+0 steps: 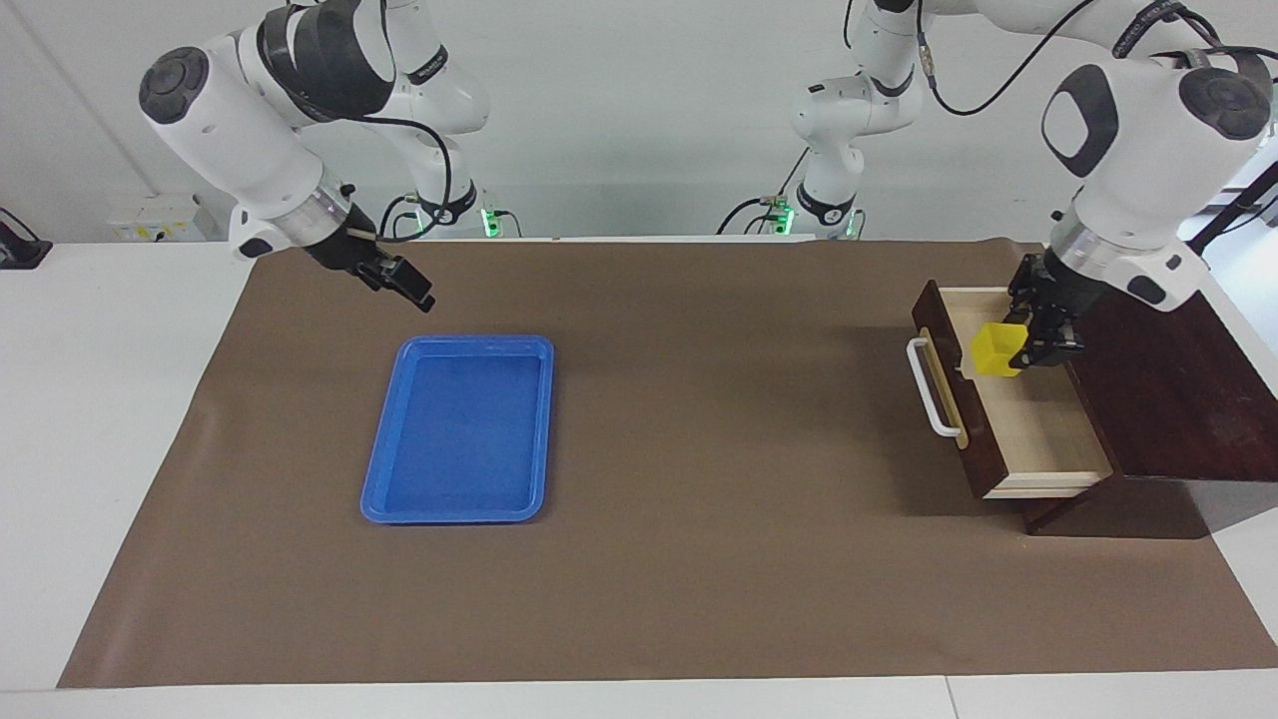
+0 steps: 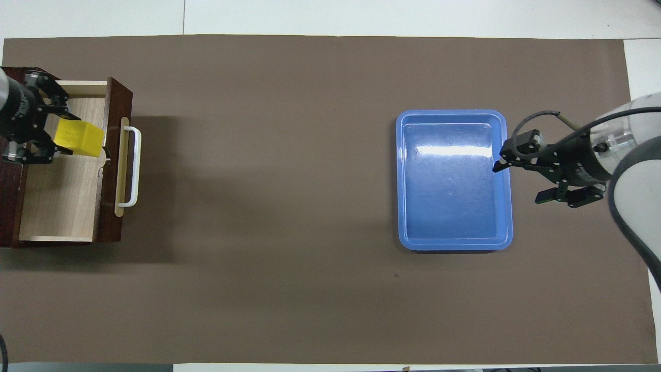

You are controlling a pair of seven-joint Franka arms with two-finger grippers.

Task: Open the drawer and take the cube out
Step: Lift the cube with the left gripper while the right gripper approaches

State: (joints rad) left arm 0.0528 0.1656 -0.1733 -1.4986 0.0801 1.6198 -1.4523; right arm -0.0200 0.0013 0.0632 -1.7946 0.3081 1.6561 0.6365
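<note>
The right gripper (image 1: 414,292) hangs in the air over the brown mat (image 1: 699,449), at the edge of the blue tray (image 1: 384,469) that lies toward the right arm's end of the counter (image 1: 110,419). In the overhead view its fingers (image 2: 543,196) stand spread apart with nothing between them, and one fingertip overlaps the tray's rim. The tray lies flat on the mat with nothing in it.

At the left arm's end of the counter the dark-brown wooden box (image 1: 1178,399) sits on the mat with the drawer (image 1: 1038,449) pulled out toward the middle of the counter. The drawer's dark front carries a white bar handle (image 1: 927,389) on a tan strip, and its pale wooden floor lies bare.

The left gripper (image 1: 1028,350) is raised above the open drawer, over the part of it that is farther from the robots. Its fingers are clamped on the cube (image 1: 994,349), the yellow block held clear of the drawer floor and just above the top of the drawer front, tilted a little. In the overhead view the cube (image 2: 78,138) shows over the drawer's interior (image 2: 62,201), close to the inner face of the front.
</note>
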